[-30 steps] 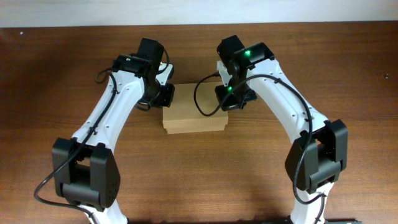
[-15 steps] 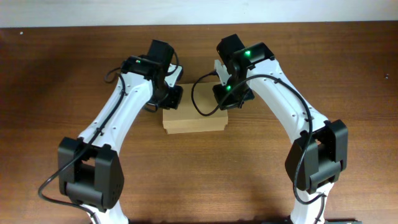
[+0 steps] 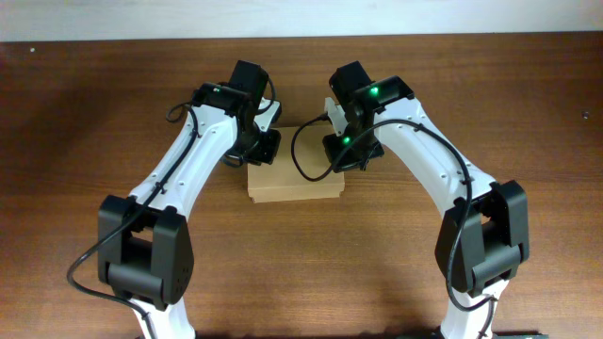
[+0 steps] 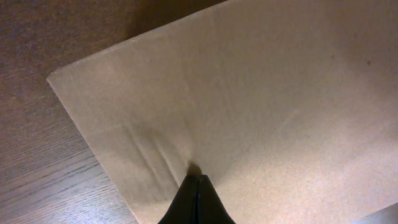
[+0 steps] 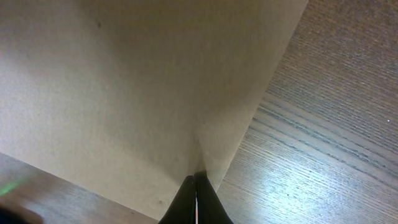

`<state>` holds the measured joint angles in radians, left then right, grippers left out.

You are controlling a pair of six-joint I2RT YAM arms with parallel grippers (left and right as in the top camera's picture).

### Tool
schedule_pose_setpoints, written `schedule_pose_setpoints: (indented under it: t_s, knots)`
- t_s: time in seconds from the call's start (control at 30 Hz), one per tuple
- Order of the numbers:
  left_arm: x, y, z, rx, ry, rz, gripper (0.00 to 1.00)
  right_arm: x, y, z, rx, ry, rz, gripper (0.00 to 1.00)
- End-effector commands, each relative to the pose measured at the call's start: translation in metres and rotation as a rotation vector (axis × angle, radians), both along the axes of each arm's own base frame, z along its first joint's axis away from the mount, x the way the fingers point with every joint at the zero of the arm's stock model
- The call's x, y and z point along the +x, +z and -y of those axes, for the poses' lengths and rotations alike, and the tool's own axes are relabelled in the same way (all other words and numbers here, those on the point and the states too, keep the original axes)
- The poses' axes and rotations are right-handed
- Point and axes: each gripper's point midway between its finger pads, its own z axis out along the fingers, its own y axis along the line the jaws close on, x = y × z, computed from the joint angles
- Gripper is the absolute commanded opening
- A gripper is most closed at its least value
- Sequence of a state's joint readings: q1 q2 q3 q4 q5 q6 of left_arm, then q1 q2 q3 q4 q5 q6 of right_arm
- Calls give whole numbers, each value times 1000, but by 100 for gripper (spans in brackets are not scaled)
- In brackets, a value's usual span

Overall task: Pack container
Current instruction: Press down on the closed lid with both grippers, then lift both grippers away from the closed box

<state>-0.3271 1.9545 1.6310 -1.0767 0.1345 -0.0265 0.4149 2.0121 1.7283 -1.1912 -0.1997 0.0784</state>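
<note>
The container (image 3: 294, 181) is a small plain tan cardboard box, lid flap down, in the middle of the table. It fills the left wrist view (image 4: 261, 93) and much of the right wrist view (image 5: 124, 81). My left gripper (image 4: 198, 179) is shut and empty, its tips pressing on the lid near the box's left end; in the overhead view it sits over the box's back left corner (image 3: 262, 151). My right gripper (image 5: 196, 177) is shut and empty, its tips on the lid near the right edge, by the front right corner.
The brown wooden table (image 3: 94, 113) surrounds the box on all sides. Both arm bases stand at the front edge. A pale wall strip runs along the back.
My left gripper has moved right and inward onto the box's back left corner. My right gripper has shifted slightly and stays near the front right corner.
</note>
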Motion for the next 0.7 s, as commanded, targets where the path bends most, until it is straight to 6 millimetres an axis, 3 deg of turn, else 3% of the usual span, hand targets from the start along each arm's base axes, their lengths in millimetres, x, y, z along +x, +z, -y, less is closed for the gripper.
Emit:
schedule_pose_setpoints:
  t_s: [0.0,0.13,0.33,0.5,0.67]
  knots:
    - [-3,-30,-3,40,0,-73,2,7,1,11,-69,-3,47,4]
    - [9,-1,-16,118,14,-17,1,28,45,22,-125,-24,183,4]
    - [42,88,-34,199,62,195,1,54,152,50,-133,-112,420,4]
    - [48,163,-58,232,126,346,1,55,233,90,-98,-220,561,4]
    - [40,230,-96,234,222,491,2,40,288,132,-72,-330,665,4]
